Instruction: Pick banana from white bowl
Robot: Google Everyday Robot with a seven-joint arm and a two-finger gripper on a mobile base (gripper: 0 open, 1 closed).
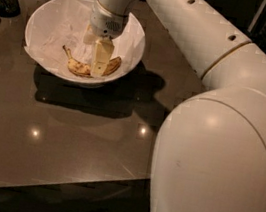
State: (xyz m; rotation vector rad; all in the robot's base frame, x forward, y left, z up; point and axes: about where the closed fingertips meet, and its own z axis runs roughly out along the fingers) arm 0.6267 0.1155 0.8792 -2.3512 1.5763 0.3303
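gripper is hanging inside white bowl, covering the banana mid-length; it's spread, not pinching.

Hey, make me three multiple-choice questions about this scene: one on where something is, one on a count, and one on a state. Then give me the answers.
1. Where is the banana?
A) on a plate
B) in the white bowl
C) in a basket

2. How many bananas are there?
A) one
B) two
C) three

3. What state is the banana in?
A) sliced
B) peeled
C) whole, lying on the paper lining

Answers:
1 B: it lies inside the bowl's rim.
2 A: only one yellow speckled fruit shows.
3 C: its skin is intact and it lies on the paper, with the tool down in the bowl over its middle.
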